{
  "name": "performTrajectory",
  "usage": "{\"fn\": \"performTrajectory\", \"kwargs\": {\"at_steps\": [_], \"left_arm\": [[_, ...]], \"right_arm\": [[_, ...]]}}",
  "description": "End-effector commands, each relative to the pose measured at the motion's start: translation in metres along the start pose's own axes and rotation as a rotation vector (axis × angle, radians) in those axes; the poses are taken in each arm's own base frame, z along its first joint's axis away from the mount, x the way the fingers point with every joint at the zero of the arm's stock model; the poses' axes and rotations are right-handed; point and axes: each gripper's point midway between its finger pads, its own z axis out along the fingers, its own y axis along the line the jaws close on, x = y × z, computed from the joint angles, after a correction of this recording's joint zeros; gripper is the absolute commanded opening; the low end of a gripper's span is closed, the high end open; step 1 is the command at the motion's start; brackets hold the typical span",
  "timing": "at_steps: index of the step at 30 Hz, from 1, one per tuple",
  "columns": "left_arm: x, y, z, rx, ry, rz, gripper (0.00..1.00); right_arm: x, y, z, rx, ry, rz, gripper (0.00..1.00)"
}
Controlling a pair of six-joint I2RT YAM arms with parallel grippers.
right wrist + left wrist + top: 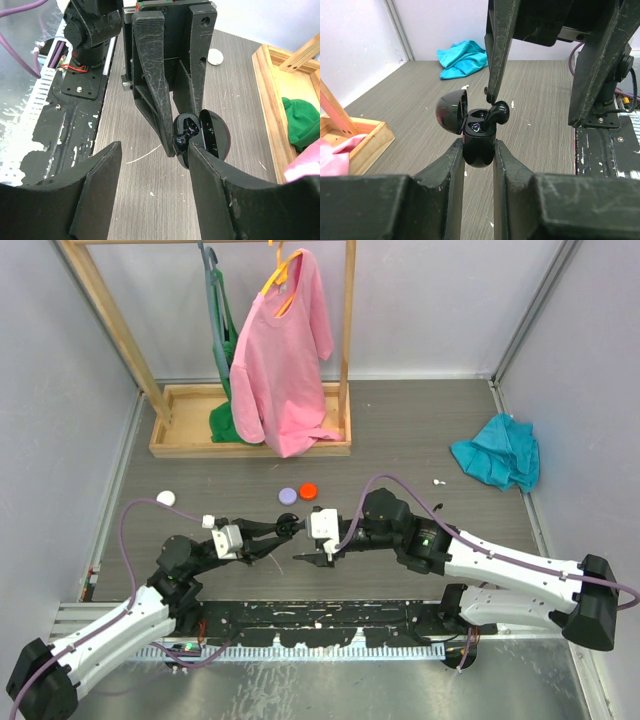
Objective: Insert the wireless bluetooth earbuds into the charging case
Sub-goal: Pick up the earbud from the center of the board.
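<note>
My left gripper [479, 150] is shut on a glossy black charging case [480, 145], holding it above the table with its lid [451, 110] swung open to the left. One black earbud [498, 112] sits partly in the case's right well, its rounded head sticking up and out. My right gripper [535, 107] faces the case with its jaws wide apart, and one fingertip [492, 95] hangs just above the earbud. In the right wrist view the earbud [181, 141] lies right beside my right gripper's right-hand fingertip [197, 155], and nothing is held between the jaws. From above, both grippers [285, 528] [303, 540] meet mid-table.
Round cases in white [166, 498], lilac [288, 496] and red [308, 490] lie behind the grippers. A tiny white earbud [437, 481] lies near a teal cloth [497, 452] at the right. A wooden clothes rack [250, 445] with a pink shirt [285, 360] stands at the back.
</note>
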Motion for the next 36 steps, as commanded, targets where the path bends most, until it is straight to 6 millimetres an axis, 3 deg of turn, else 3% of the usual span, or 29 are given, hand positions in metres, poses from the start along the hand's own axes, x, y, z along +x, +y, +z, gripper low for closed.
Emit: {"fn": "performTrajectory", "kwargs": {"at_steps": [1,11,19,27,33,36], "left_arm": [[-0.032,0.007,0.006,-0.015,-0.084,0.055,0.00],[-0.032,0.007,0.005,-0.016,-0.085,0.057,0.00],[-0.031,0.005,0.007,-0.002,-0.078,0.052,0.00],[-0.031,0.005,0.007,0.000,-0.077,0.052,0.00],[-0.025,0.017,0.006,-0.066,-0.057,0.045,0.00],[-0.021,0.025,0.006,-0.115,-0.041,0.039,0.00]], "right_arm": [[-0.017,0.000,0.002,-0.017,-0.050,0.020,0.61],[-0.021,0.011,0.008,-0.078,-0.079,0.059,0.59],[-0.038,-0.002,0.014,-0.036,-0.147,0.044,0.60],[-0.039,-0.012,0.022,-0.008,-0.134,0.061,0.61],[-0.041,-0.022,0.007,0.086,-0.125,0.101,0.63],[-0.035,-0.038,-0.003,0.197,-0.081,0.157,0.64]]}}
